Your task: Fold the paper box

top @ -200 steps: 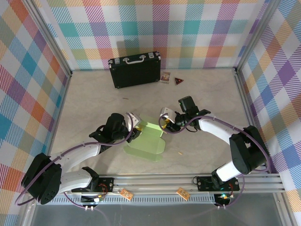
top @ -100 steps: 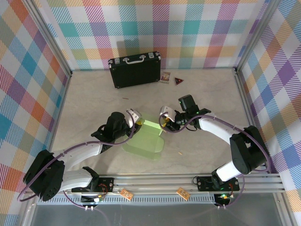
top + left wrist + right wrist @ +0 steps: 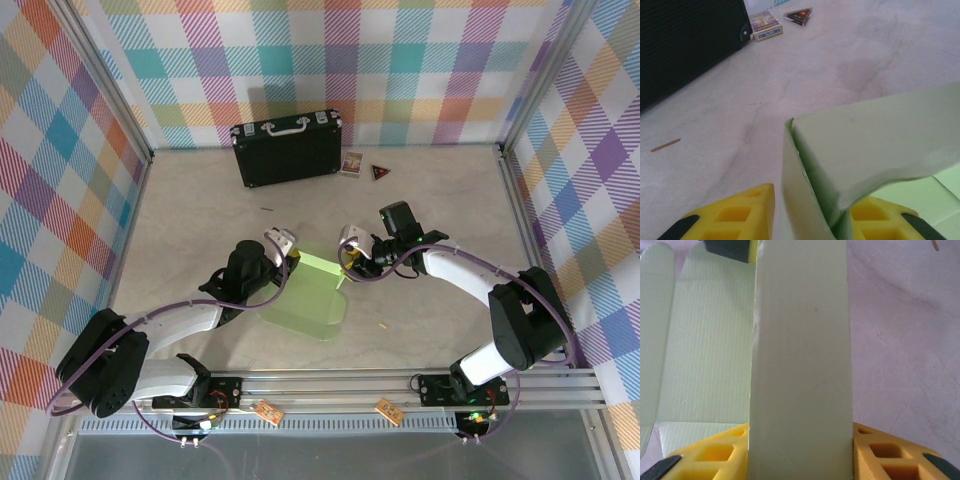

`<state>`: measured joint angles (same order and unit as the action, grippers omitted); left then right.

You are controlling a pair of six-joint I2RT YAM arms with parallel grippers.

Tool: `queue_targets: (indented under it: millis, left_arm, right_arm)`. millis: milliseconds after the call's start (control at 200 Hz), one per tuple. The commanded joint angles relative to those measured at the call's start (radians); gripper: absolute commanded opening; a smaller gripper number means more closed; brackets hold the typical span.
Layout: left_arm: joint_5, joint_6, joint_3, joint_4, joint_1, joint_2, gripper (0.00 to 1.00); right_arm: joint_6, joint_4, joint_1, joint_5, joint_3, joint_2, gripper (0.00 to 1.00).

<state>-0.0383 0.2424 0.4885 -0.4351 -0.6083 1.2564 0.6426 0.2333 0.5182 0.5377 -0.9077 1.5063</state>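
Marbled surface [image 3: 440, 200], plaid walls, half-folded paper box [image 3: 305, 300] pretty much mid-surface, between both hands.

Big flat panel down on the surface, spread toward the near edge; one long narrow strip folded up along the far side, long axis roughly left-right, left end a touch farther back. Right hand [image 3: 800, 430] clamped across that raised strip, a yellow pad on each edge. Left hand [image 3: 812, 197] narrow, straddling the corner wall at the other end, sliver of gap by one pad, so can't tell if properly gripping. Black case [image 3: 288, 148] well apart, back by the wall.
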Motion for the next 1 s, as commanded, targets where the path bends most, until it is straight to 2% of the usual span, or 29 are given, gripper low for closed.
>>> queue_targets:
  millis: [0, 280, 365, 520, 640, 825, 870, 995]
  left_arm:
    - [-0.041, -0.014, -0.01, -0.095, -0.007, 0.016, 0.29]
    - [-0.064, -0.014, -0.018, -0.135, -0.006, 0.037, 0.23]
    - [-0.073, -0.017, -0.016, -0.131, -0.006, 0.039, 0.17]
    - [-0.105, -0.03, -0.022, -0.128, -0.006, 0.031, 0.12]
    - [-0.11, -0.035, -0.033, -0.145, -0.007, 0.027, 0.0]
    - [-0.125, -0.046, -0.024, -0.129, -0.006, 0.027, 0.0]
    - [-0.142, -0.06, -0.019, -0.133, -0.007, 0.027, 0.05]
    - [-0.145, -0.074, 0.006, -0.097, -0.008, 0.034, 0.07]
  right_arm:
    - [-0.004, 0.057, 0.006, 0.086, -0.038, -0.015, 0.41]
    - [-0.006, 0.072, 0.006, 0.099, -0.045, -0.009, 0.4]
    - [-0.007, 0.077, 0.006, 0.097, -0.049, -0.005, 0.4]
    - [-0.014, 0.084, 0.006, 0.09, -0.055, 0.0, 0.4]
    - [-0.023, 0.093, 0.006, 0.082, -0.06, 0.005, 0.4]
    - [-0.031, 0.095, 0.006, 0.085, -0.062, 0.002, 0.4]
    - [-0.031, 0.096, 0.006, 0.087, -0.062, 0.003, 0.4]
    - [-0.028, 0.106, 0.006, 0.088, -0.068, 0.009, 0.4]
